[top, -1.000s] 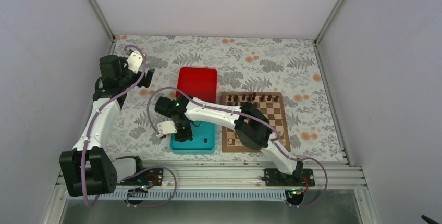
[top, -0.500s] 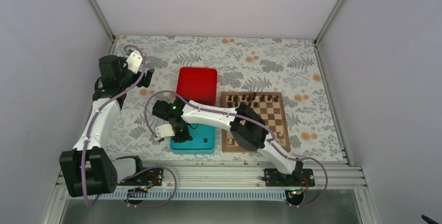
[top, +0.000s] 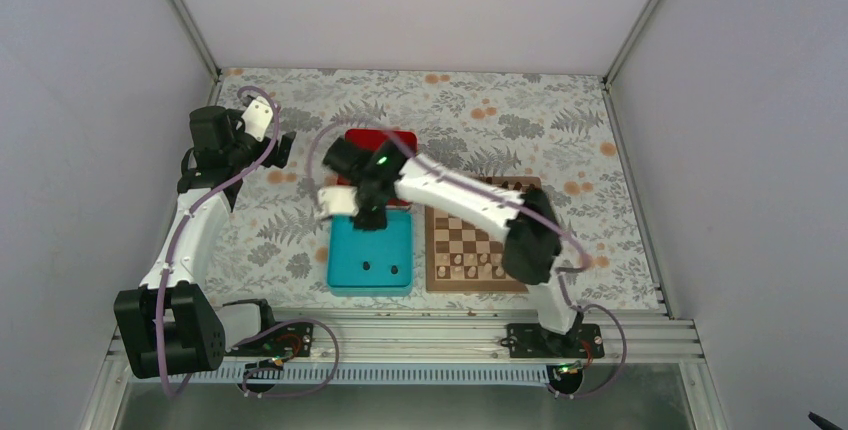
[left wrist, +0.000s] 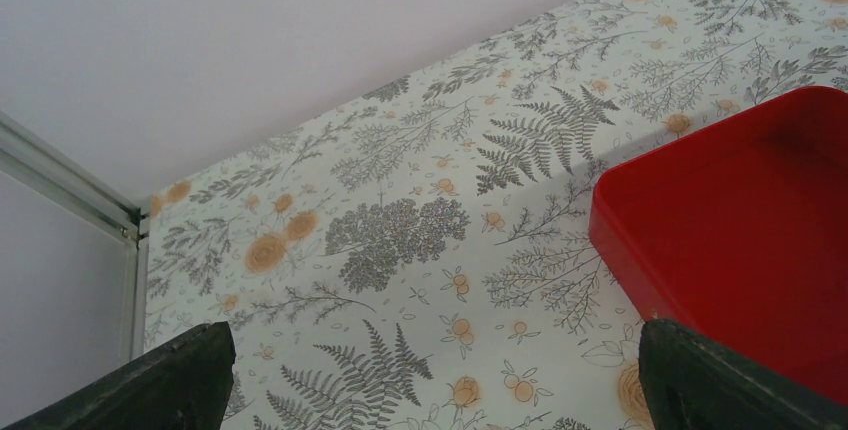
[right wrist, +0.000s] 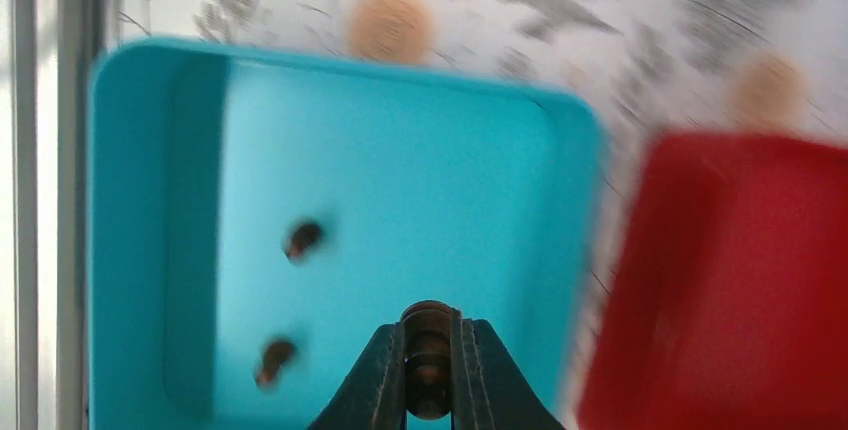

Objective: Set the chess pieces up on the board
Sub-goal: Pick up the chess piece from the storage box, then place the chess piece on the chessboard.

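**Top external view.** The bench (top: 600, 150) carries a cloth printed with leaves and flowers. Plain pale walls (top: 400, 10) and metal frame posts enclose it. A red box (top: 403, 140) lies at mid-bench. A teal tray (top: 350, 245) lies just nearer, beside the chessboard (top: 460, 245). Two dark chess pieces (top: 366, 267) lie in the near part of the tray. Cream pieces (top: 470, 272) stand along the near rows of the board. The right claw (top: 365, 215) hangs over the far end of the tray. The left claw (top: 288, 148) is at far left, well apart from both containers.

**Left wrist view.** The view shows the cloth, a wall, a corner post and one corner of the red box. The left claw's fingers (left wrist: 180, 375) stand wide apart.

**Right wrist view.** This view is blurred. The right claw is clamped on a third dark piece (right wrist: 428, 322) above the tray floor. The other two pieces lie on that floor to its left.
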`<state>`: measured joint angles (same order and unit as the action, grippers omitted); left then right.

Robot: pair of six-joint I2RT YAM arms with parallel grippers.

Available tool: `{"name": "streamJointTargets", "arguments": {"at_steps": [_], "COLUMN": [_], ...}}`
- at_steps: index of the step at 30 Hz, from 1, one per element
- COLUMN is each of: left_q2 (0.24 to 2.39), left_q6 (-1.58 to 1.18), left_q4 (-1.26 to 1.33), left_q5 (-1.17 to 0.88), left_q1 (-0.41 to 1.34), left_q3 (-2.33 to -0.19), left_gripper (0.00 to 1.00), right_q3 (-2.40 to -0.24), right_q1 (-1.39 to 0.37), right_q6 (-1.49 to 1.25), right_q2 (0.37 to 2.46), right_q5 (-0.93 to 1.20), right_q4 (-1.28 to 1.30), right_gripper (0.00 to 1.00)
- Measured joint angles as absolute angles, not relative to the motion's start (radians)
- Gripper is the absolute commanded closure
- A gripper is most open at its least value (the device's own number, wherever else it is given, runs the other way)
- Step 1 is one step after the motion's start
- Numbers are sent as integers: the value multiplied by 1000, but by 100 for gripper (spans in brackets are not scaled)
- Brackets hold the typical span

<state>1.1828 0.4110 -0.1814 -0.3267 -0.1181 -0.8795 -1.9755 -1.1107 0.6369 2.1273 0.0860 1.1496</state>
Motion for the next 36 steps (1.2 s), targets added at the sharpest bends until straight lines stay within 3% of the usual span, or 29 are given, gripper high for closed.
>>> {"name": "streamJointTargets", "arguments": {"at_steps": [8, 15, 24, 36], "left_q2": [1183, 1183, 1183, 1183], "left_q6": [411, 411, 411, 411], "left_q4": [-181, -181, -181, -181], "left_q5": [-327, -327, -327, -327], "left_q1": [-118, -118, -118, -118], "left_q3": [-879, -879, -879, -879], "left_gripper": [0, 0, 0, 0], "right_q3": [-1644, -1359, -1172, -1166], "right_q1": [-717, -420, -259, -196], "right_q6": [620, 639, 675, 705], "right_q2": [1759, 1604, 1588, 1671], "right_q5": [79, 81, 87, 106], "right_q4": [1123, 1096, 1003, 913], "right_gripper": [94, 92, 91, 89]}}
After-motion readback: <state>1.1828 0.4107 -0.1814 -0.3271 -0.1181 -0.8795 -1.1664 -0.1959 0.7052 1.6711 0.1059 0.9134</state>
